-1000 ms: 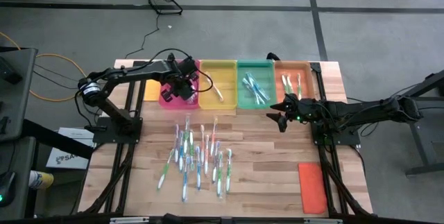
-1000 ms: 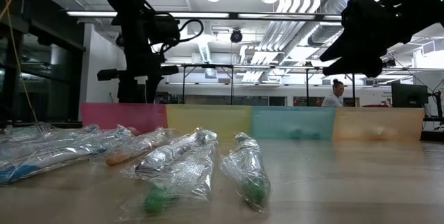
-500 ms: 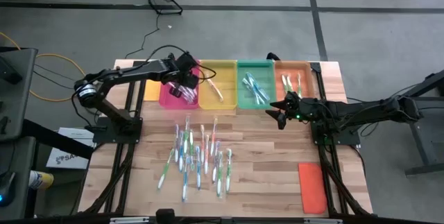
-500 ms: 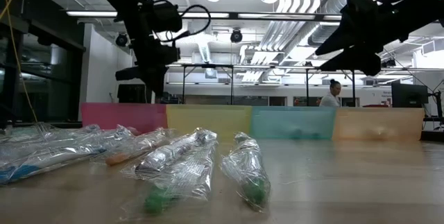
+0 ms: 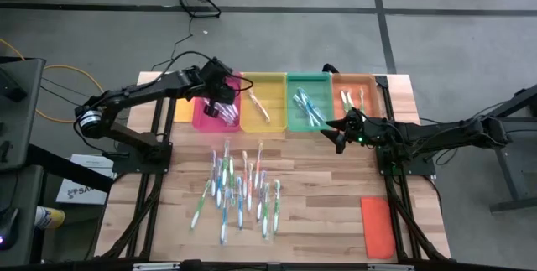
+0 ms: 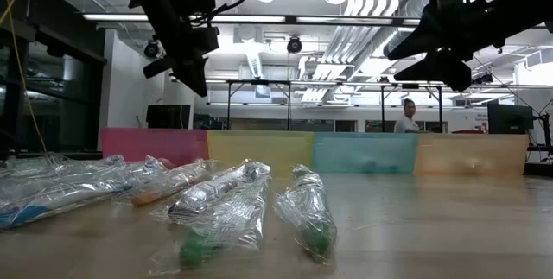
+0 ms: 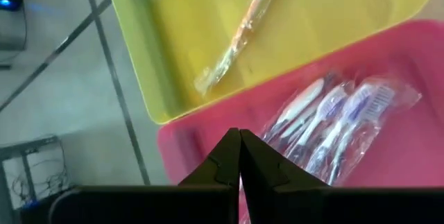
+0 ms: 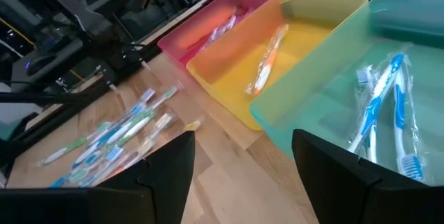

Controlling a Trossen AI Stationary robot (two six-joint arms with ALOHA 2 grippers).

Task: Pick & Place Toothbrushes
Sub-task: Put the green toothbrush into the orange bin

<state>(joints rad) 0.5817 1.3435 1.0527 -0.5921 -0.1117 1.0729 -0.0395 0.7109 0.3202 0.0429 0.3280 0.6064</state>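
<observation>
Several wrapped toothbrushes [image 5: 239,191] lie loose in a pile on the wooden table [image 5: 319,212]. A pink tray [image 5: 201,118], a yellow tray [image 5: 263,120], a teal tray [image 5: 309,124] and an orange tray [image 5: 357,82] stand in a row along the far edge. Each holds at least one toothbrush. My left gripper [image 7: 239,148] hovers shut above the pink tray's toothbrushes [image 7: 340,123], holding nothing. My right gripper [image 8: 243,175] hangs open above the table, just in front of the teal tray [image 8: 333,92].
A flat orange lid [image 5: 377,225] lies at the near right corner. The yellow tray holds one orange toothbrush [image 7: 243,37]. Bare wood shows between the pile and the lid. A person [image 6: 406,117] stands far back in the room.
My left gripper has risen from the pink tray and tipped from pointing down to a slant. My right gripper has drifted a little up and toward the trays, staying open.
</observation>
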